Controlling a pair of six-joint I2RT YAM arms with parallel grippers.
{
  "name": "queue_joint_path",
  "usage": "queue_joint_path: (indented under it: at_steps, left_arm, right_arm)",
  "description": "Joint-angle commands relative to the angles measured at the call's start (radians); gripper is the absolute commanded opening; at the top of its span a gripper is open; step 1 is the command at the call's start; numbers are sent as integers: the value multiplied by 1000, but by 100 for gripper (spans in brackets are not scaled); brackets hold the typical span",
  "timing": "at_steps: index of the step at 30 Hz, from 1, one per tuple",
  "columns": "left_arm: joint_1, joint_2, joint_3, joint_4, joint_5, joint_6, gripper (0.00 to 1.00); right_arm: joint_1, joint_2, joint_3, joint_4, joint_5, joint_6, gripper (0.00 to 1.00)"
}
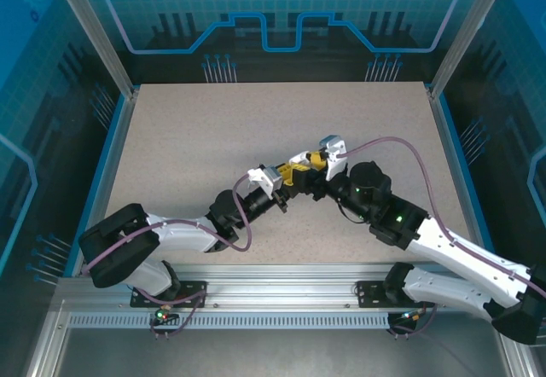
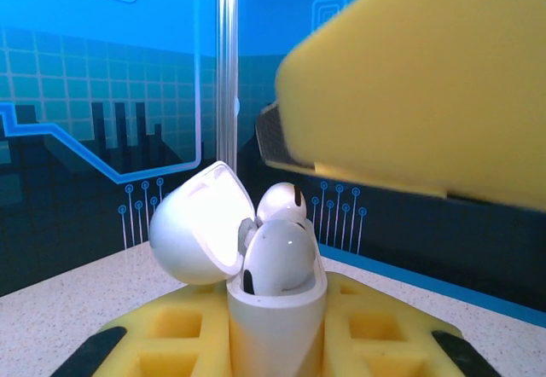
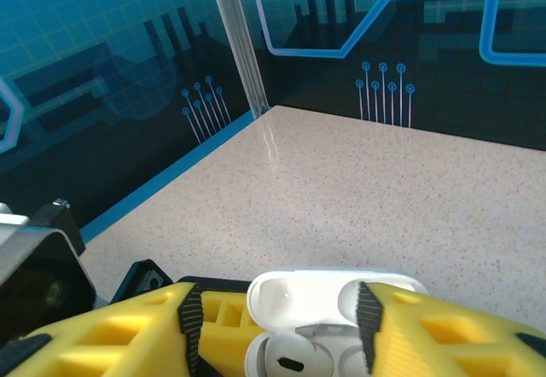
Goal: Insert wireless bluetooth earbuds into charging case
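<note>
Speckled tabletop (image 3: 384, 181) lay under blue circuit-patterned walls (image 3: 102, 95). Your left gripper (image 2: 277, 343) clamped its yellow foam pads (image 2: 375, 330) on the glossy white charging case (image 2: 273, 317), lid (image 2: 196, 232) tipped back — two rounded white earbuds (image 2: 277, 258) sat inside, stems hidden. Your right gripper (image 3: 277, 330) hung above, jaws apart, blurred and cut off at close range.

My left pincer (image 2: 275, 347): clamped on the charging case (image 2: 275, 304).
My right pincer (image 3: 281, 330): jaws apart, above that case's open top.
</note>
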Motion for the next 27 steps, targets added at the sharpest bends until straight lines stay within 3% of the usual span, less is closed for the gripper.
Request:
queue_joint_path:
  at_steps: [1,3,8,12,14,19,23,27]
  left_arm:
    - [-10,-2,7,56,9,18,3]
    - [-10,-5,4,52,10,20,3]
    - [-10,-25,-22,47,12,25,4]
    - [-10,-80,-57,-3,18,-1,1]
    - [-10,-139,-61,-104,38,-20,1]
    - [-7,-287,-54,-358,118,-20,1]
    - [-1,-358,-56,-454,158,-3,1]
    - [12,-387,-72,-445,191,-8,2]
  right_arm:
    - [-12,-20,85,-88,-13,-8,58]
    - [-21,-24,110,-120,-31,-10,59]
    - [-76,-25,206,-265,-93,-16,73]
    - [-196,-5,273,-407,-269,-31,91]
    - [-283,4,277,-450,-398,-24,100]
    - [-416,36,238,-461,-662,7,100]
    - [-425,77,221,-429,-776,16,100]
    - [-424,97,210,-387,-844,26,100]
